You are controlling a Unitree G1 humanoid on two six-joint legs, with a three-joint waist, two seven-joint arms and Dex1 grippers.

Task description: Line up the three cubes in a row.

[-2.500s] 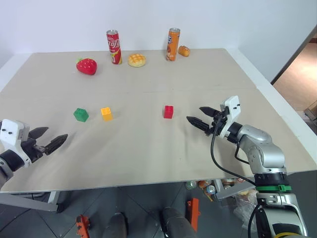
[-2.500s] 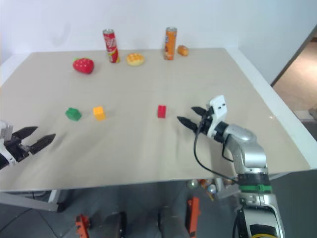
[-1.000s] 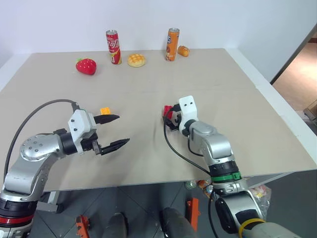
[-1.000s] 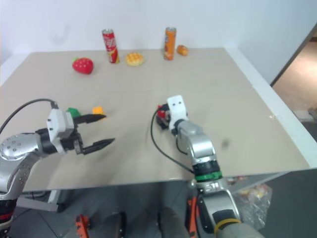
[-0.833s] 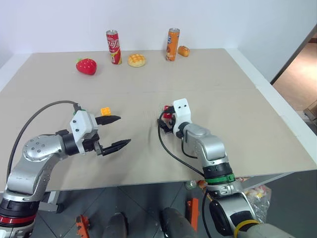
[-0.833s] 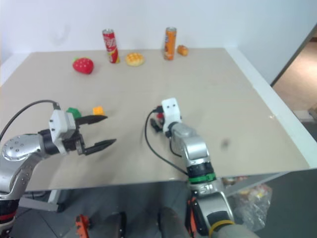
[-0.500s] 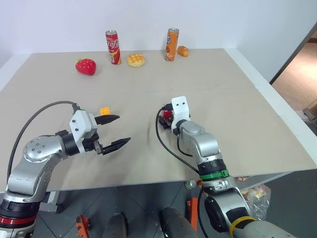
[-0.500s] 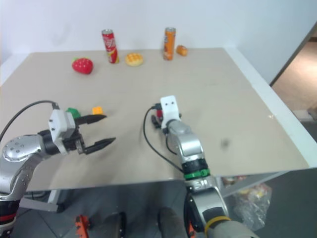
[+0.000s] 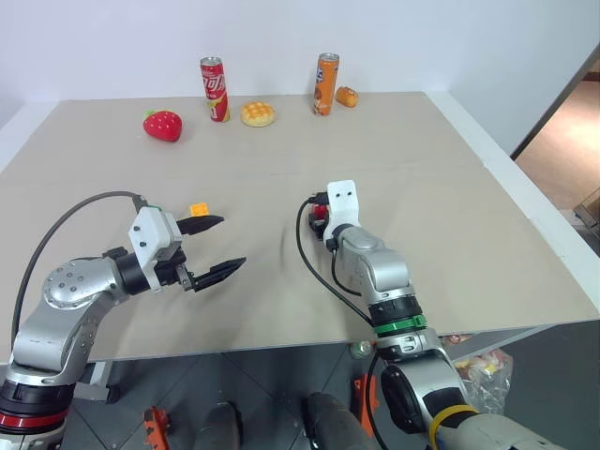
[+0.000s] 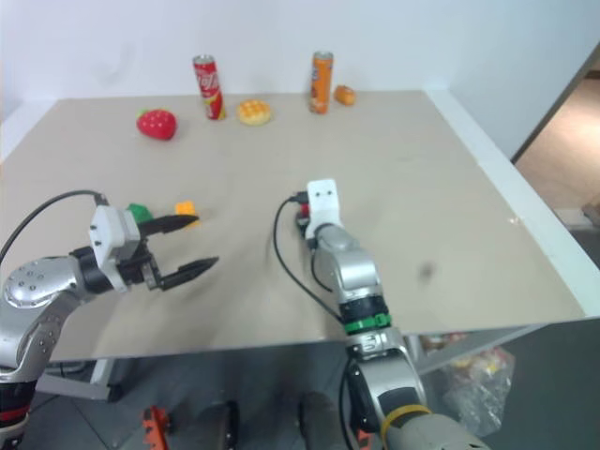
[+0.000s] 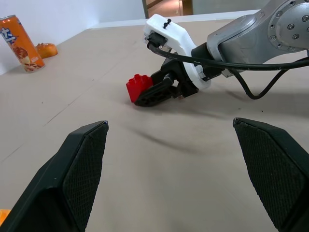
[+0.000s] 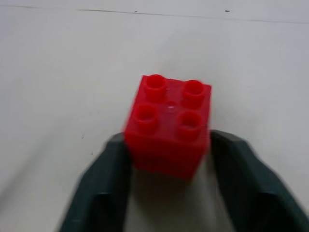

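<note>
The red cube (image 12: 169,125) rests on the beige table (image 9: 281,150) near its middle, and my right gripper (image 12: 169,145) is closing on it, one finger at each side. From the left wrist view the red cube (image 11: 137,87) sticks out past the right gripper (image 11: 154,94). The yellow-orange cube (image 9: 198,209) lies to the left, just behind the upper finger of my left gripper (image 9: 230,242), which hovers open and empty. The green cube (image 10: 140,213) sits further left, partly hidden behind that hand.
Along the back of the table stand a red can (image 9: 215,89) and an orange can (image 9: 326,83), with a toy strawberry (image 9: 163,126), a round bun (image 9: 258,113) and a small orange item (image 9: 348,97). The table's right edge (image 9: 525,202) is well away from both grippers.
Both arms have come in from the table's sides. The right gripper reached the red cube and its fingers are closing on it. The left gripper has held still and open over the last second.
</note>
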